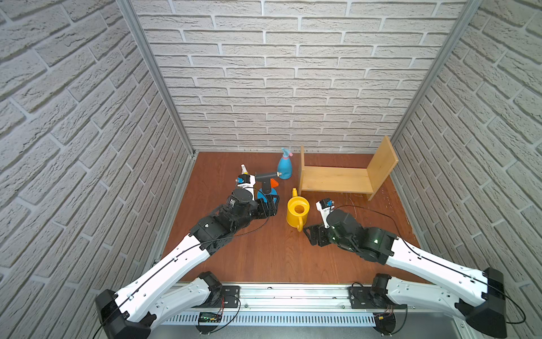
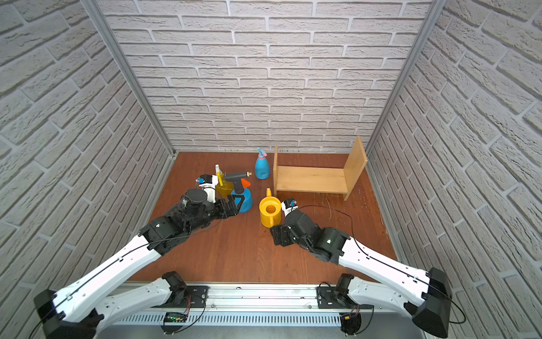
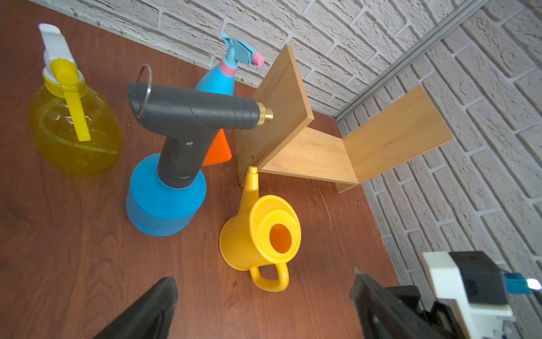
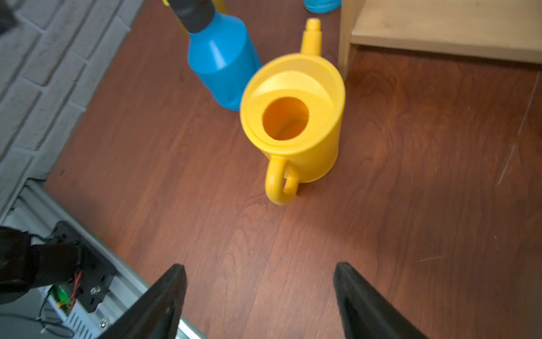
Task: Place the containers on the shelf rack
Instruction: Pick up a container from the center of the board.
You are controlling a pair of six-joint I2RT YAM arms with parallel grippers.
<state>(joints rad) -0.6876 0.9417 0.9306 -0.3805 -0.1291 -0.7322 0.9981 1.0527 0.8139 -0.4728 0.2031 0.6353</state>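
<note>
Pincers: we list left pincer and right pincer spread wide, gripping nothing. Yellow watering can upright; shelf rack at its two o'clock.

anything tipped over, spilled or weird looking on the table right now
Nothing is tipped or spilled. The watering can, yellow spray bottle, blue pressure sprayer and light-blue spray bottle all stand upright on the table, and the shelf rack stands upright with nothing on it. Only blemish: pale scratches on the table near the rack.
</note>
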